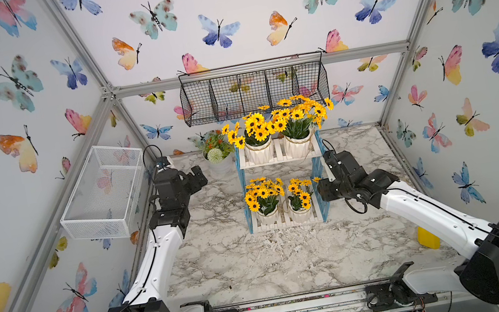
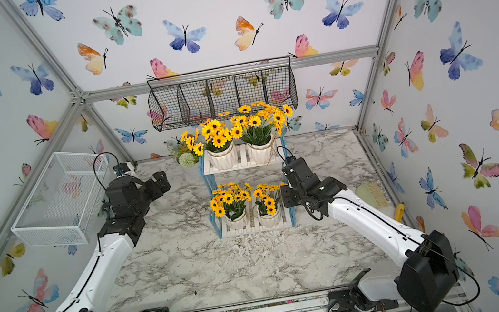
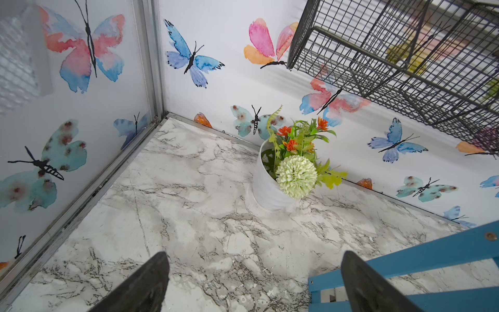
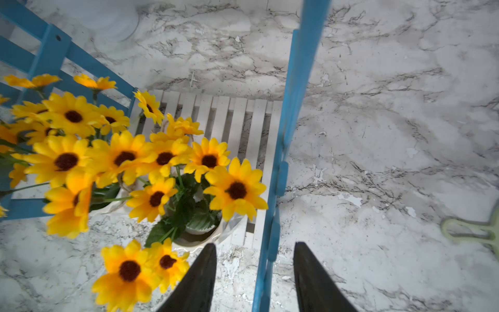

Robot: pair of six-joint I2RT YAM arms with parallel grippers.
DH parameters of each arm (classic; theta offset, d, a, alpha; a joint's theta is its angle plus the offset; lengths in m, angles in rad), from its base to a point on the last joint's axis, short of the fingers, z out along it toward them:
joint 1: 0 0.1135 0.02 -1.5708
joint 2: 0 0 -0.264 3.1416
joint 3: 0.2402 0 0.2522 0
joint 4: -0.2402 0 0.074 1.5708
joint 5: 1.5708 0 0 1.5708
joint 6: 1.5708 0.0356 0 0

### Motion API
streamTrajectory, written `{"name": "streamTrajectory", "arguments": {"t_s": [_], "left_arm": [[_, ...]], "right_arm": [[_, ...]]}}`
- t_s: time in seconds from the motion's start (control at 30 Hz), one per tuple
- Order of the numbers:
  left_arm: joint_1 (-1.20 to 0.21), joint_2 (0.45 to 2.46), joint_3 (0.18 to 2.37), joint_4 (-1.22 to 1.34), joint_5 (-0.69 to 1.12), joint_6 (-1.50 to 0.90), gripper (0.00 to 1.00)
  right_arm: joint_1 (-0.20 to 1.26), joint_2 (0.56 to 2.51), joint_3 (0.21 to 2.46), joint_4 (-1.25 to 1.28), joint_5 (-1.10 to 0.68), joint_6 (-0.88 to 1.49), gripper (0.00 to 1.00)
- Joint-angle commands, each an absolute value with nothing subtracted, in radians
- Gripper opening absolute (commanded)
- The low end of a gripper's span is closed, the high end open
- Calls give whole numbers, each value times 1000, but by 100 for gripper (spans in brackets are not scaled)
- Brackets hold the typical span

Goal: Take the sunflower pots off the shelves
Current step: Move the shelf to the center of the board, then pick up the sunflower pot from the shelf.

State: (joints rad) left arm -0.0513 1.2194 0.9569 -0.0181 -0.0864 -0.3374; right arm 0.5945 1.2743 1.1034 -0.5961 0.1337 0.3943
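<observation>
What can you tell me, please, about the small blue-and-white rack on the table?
It is a small two-tier rack, seemingly painted wood, with white slatted boards set between light-blue slatted side frames. It stands upright on the marble table, mid-table towards the back wall. Each board carries two sunflower pots. The open right gripper is at one side frame, which runs between its fingers in the wrist view; whether they touch is unclear.

Butterfly-papered walls [image 1: 245,1], marble tabletop [image 1: 258,264], aluminium framing [image 1: 360,53].
</observation>
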Motion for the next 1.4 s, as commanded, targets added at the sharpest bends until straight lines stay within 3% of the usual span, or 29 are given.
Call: {"name": "streamTrajectory", "arguments": {"t_s": [0.0, 0.17, 0.43, 0.73, 0.93, 1.07, 1.37], "left_arm": [[-42, 1216, 960, -14, -80, -338, 98], [-34, 1210, 979, -25, -78, -339, 98], [-27, 1185, 1021, -6, -1, -313, 98], [-28, 1169, 1080, 29, 58, -265, 98], [-27, 1155, 1094, 62, 97, -253, 98], [-27, 1149, 1093, 81, 118, -249, 98], [-27, 1166, 1129, 93, 176, -207, 98]], "right_arm": [[600, 1193, 1094, -568, 149, 344, 68], [598, 1030, 1033, -457, 107, 255, 98], [598, 871, 908, -200, -2, 73, 98], [568, 904, 847, 49, -71, -35, 98], [382, 973, 925, 100, -298, 1, 98], [236, 1031, 953, 125, -540, 12, 98], [178, 1146, 1047, 33, -960, -149, 98]]}}
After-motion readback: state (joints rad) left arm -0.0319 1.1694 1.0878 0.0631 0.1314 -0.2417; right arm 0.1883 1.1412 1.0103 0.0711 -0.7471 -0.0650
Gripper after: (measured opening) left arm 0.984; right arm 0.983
